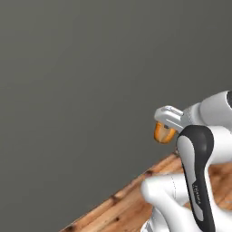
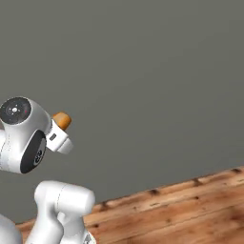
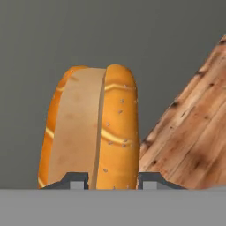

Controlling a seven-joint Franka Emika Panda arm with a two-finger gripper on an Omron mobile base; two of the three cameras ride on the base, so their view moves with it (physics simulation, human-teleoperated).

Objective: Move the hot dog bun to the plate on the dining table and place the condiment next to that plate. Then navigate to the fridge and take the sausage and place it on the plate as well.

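The hot dog bun (image 3: pixel 92 128) is golden-orange with a paler split along its length. It stands up between my gripper's two dark fingertips (image 3: pixel 152 180) in the hand view, and my gripper (image 3: pixel 112 182) is shut on it. From the left base view the bun (image 1: pixel 163 133) pokes out below the white hand, held in the air in front of a grey wall; my gripper (image 1: pixel 164 128) is raised above the floor. In the right base view the bun's end (image 2: pixel 62 120) sticks out past the hand. The plate, dining table, condiment, fridge and sausage are out of view.
A plain dark grey wall (image 1: pixel 81 81) takes up most of both base views. Wooden plank floor (image 2: pixel 181 209) runs along the bottom and appears at the right in the hand view (image 3: pixel 194 128). My own white arm links (image 1: pixel 199 181) stand low in front of the cameras.
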